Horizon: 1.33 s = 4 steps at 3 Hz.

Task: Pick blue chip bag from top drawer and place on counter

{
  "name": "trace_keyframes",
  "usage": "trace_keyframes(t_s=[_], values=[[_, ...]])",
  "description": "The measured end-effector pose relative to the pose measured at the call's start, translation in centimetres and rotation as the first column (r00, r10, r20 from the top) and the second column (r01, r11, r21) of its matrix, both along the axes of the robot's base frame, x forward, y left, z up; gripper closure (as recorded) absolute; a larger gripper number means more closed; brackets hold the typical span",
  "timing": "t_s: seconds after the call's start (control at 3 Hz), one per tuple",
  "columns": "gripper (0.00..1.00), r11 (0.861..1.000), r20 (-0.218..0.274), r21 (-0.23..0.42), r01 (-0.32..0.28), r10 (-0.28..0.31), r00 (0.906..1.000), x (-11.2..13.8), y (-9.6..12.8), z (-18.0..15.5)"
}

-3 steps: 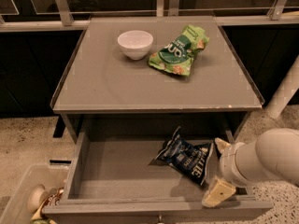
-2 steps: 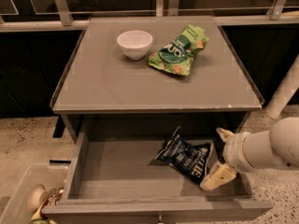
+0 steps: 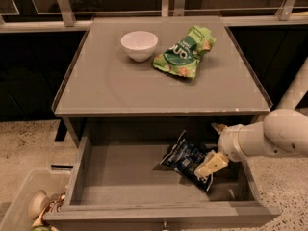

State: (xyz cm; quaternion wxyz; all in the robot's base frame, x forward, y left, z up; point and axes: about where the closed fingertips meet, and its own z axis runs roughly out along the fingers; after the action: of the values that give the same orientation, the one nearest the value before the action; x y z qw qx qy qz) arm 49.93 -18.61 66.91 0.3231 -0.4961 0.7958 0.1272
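The blue chip bag (image 3: pixel 185 159) lies crumpled in the right half of the open top drawer (image 3: pixel 120 182), which is pulled out below the counter (image 3: pixel 115 81). My gripper (image 3: pixel 214 146) reaches in from the right and sits at the bag's right edge. Its two cream fingers are spread, one fingertip (image 3: pixel 210 165) resting over the bag's lower right corner and the other up by the drawer's back. The bag is not yet between them and still lies on the drawer floor.
A white bowl (image 3: pixel 139 44) and a green chip bag (image 3: pixel 185 57) sit on the counter's back half. A pale plastic bin (image 3: pixel 19 203) with objects stands on the floor at the lower left. My white arm (image 3: pixel 279 134) crosses the drawer's right wall.
My gripper has moved up and left from the drawer's front right corner to the bag's right edge. The bag has not moved.
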Motion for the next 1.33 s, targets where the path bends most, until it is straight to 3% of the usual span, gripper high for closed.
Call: trace_keyframes(t_s=[0.33, 0.67, 1.33], values=[[0.0, 0.996, -0.048, -0.093, 0.011, -0.016, 0.9987, 0.5, 2.0, -1.9], [0.0, 0.996, -0.047, -0.093, 0.011, -0.015, 0.9988, 0.5, 2.1, -2.1], [0.0, 0.999, -0.133, -0.051, 0.004, -0.01, 0.9911, -1.5, 4.0, -6.7]])
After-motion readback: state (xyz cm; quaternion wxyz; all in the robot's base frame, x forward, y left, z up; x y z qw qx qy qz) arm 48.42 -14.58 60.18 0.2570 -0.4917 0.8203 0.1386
